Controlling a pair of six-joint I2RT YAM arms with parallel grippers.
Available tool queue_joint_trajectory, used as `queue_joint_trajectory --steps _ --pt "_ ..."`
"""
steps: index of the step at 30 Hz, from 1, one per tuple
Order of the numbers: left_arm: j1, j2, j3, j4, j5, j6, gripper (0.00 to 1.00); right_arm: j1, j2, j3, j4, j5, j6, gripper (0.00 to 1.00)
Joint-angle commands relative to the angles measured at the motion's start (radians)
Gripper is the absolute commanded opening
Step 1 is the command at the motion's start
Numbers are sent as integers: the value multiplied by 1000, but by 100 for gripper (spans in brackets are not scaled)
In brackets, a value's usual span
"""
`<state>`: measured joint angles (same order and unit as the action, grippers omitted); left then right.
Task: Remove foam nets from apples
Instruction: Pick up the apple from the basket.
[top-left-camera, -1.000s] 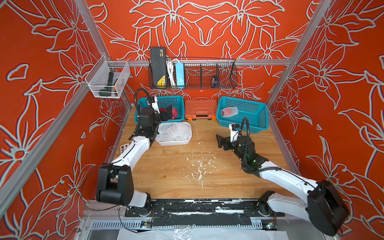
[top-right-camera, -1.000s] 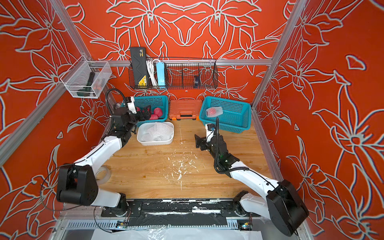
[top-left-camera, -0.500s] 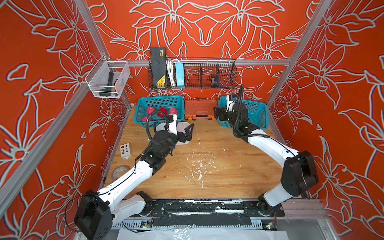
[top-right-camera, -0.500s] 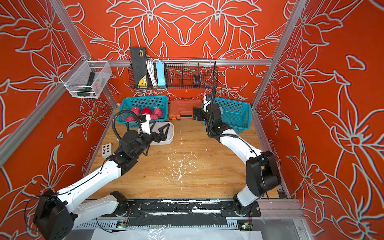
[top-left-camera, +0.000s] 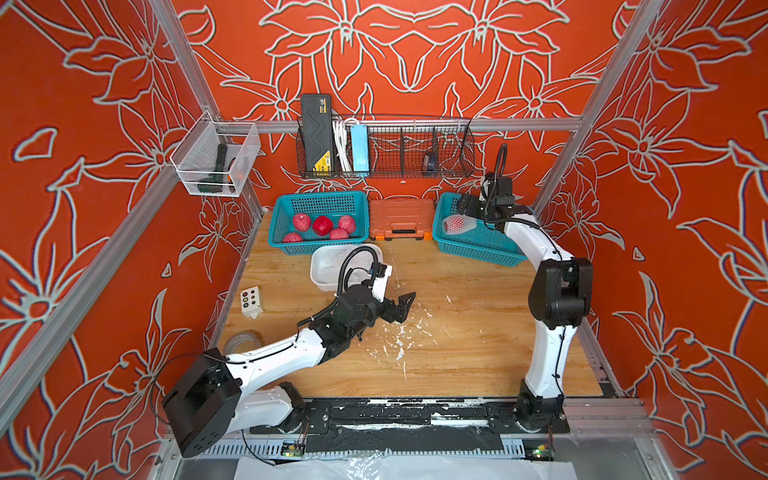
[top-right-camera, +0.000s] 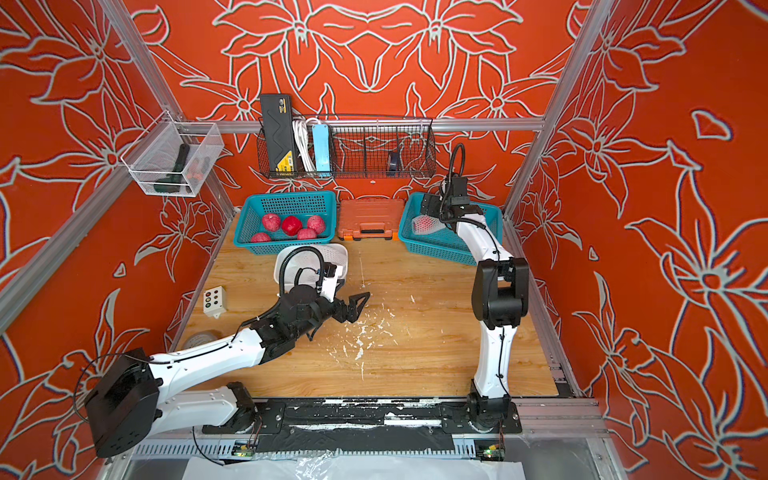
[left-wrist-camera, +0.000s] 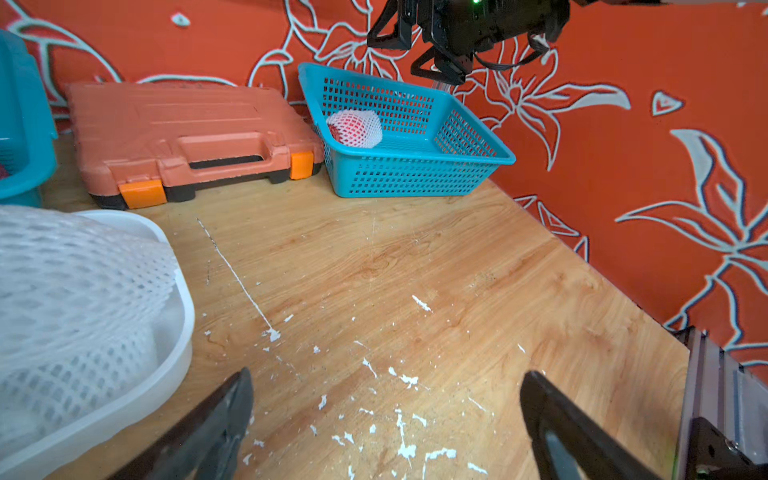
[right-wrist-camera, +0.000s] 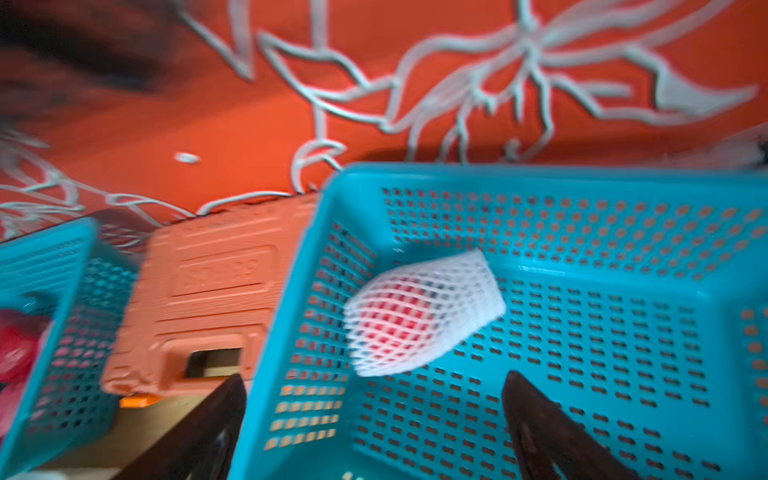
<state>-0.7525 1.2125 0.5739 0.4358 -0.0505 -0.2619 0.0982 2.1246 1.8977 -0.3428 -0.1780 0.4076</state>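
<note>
Teal plastic lattice forms the right basket (right-wrist-camera: 540, 176). Inside it, straight ahead of the right pincer (right-wrist-camera: 374, 380) and a little beyond its tips, lies the only wrapped apple (right-wrist-camera: 395, 320) in view. Its foam net (right-wrist-camera: 465, 291) is a soft white mesh sleeve with diamond holes, stretched tight over the round red fruit and slack and squarish at its open end. The right pincer hovers above the basket with its two dark, wedge-shaped jaws spread wide and nothing between them, apparently lined up to straddle the sleeve. As far as the blurred wrist view shows, it touches neither net nor basket.

The left pincer (left-wrist-camera: 386, 374) hangs over the wooden table (left-wrist-camera: 415, 270), jaws equally wide and empty. It is probably parked near the middle, ready to help pull the sleeve off. Just beside it, on the side away from the right arm, sits a smooth white tub (left-wrist-camera: 185, 324) heaped with empty nets (left-wrist-camera: 83, 291). Beyond the tub, a second teal basket (top-left-camera: 320, 203) holds five bare apples (top-left-camera: 322, 225), glossy red to speckled pink. A ribbed orange tool case (top-left-camera: 401, 216) lies between the two baskets. White flecks (left-wrist-camera: 405, 449) dot the wood beneath the left pincer.
</note>
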Motion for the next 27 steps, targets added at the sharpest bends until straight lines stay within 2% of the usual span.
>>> queue_joint_trajectory --steps 1,4,10,12,27 --pt "-3 20 6 14 9 12 97 -27 99 141 -163 -46 109 97" --pt "-3 30 9 14 12 23 97 -32 188 270 -256 -60 170 98" --pt "-2 58 10 27 31 33 97 -33 314 429 -359 -51 297 99" --pt "-2 61 13 21 38 36 97 -32 339 448 -378 -24 342 98" --pt "-3 86 6 34 41 52 96 -26 461 520 -323 -130 560 98"
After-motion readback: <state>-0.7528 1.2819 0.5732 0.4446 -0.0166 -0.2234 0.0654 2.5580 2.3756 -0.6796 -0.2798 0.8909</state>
